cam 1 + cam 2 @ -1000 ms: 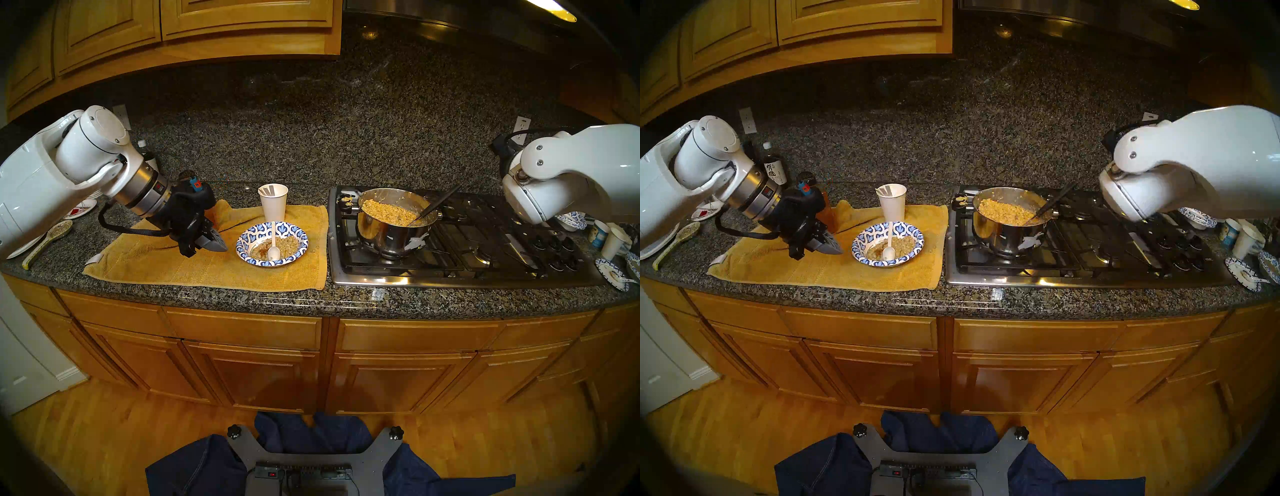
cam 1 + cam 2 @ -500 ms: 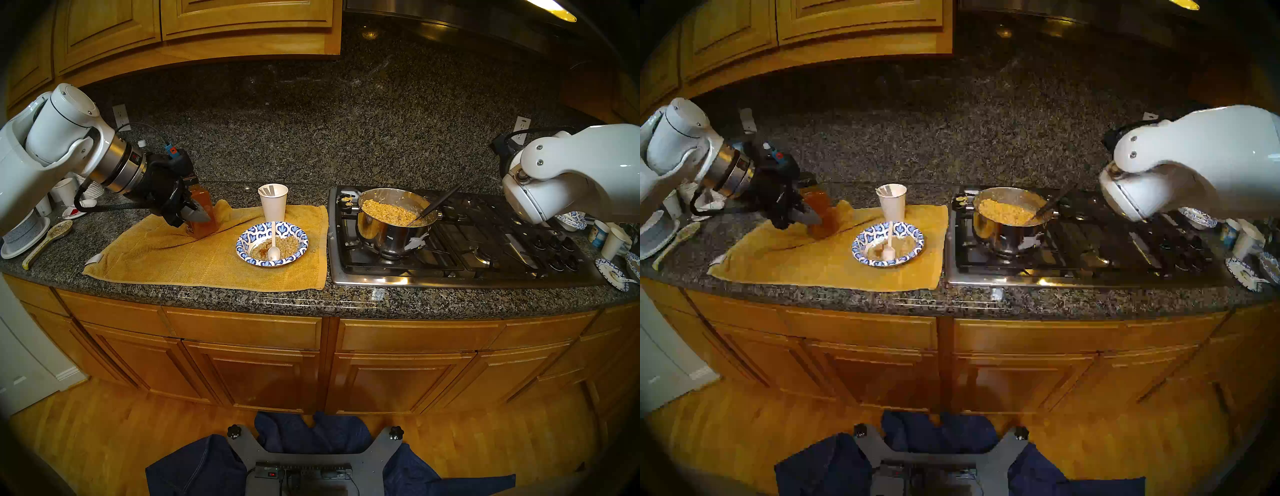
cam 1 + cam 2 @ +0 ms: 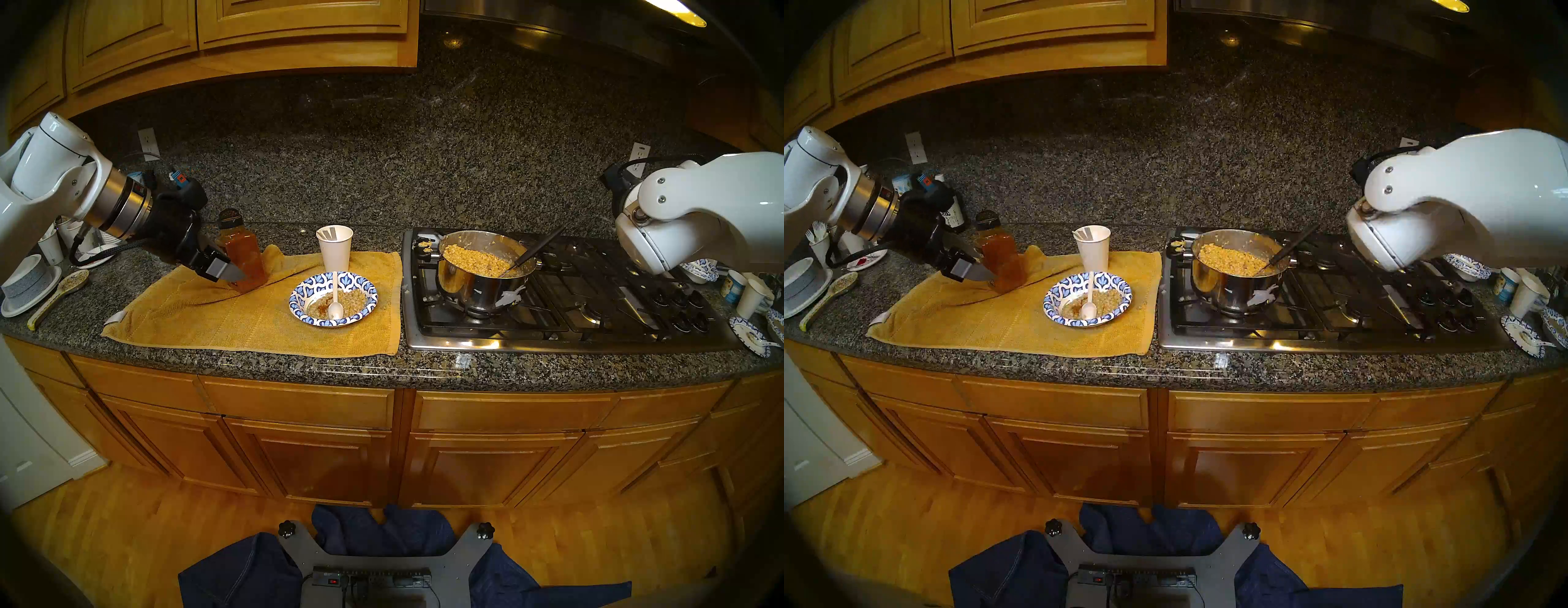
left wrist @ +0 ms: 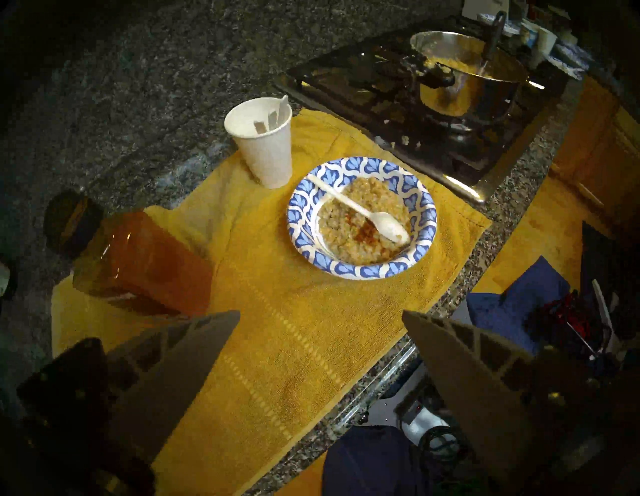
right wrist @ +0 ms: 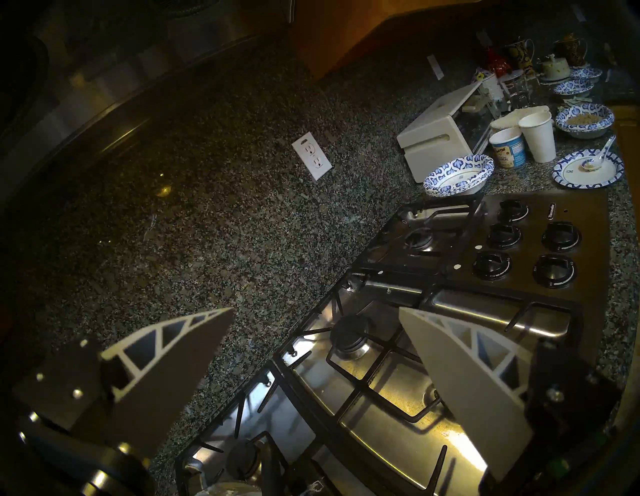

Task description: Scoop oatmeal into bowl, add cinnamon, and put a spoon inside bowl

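Bowl (image 4: 360,270) w/ oatmeal (image 4: 349,221), cinnamon, spoon (image 4: 360,214)

One bowl (image 3: 316,282) of oatmeal (image 3: 354,299) is sitting on one yellow towel (image 3: 237,322), with one white spoon (image 3: 335,293) lying in it. One cinnamon jar (image 3: 244,259) and one paper cup (image 3: 335,250) are standing there too. A second paper cup (image 5: 538,136) is standing past the stove (image 5: 381,398), which is showing five knobs (image 5: 504,235). One steel pot (image 3: 471,284) is holding one black-handled serving spoon (image 3: 536,250). Five more blue-patterned dishes or stacks (image 5: 459,171) are sitting at the far right, beside one oatmeal tub (image 5: 509,145). One speckled spoon (image 3: 59,293) is lying at the left. Two grippers are showing, the left gripper (image 4: 320,313) and the right gripper (image 5: 317,308)
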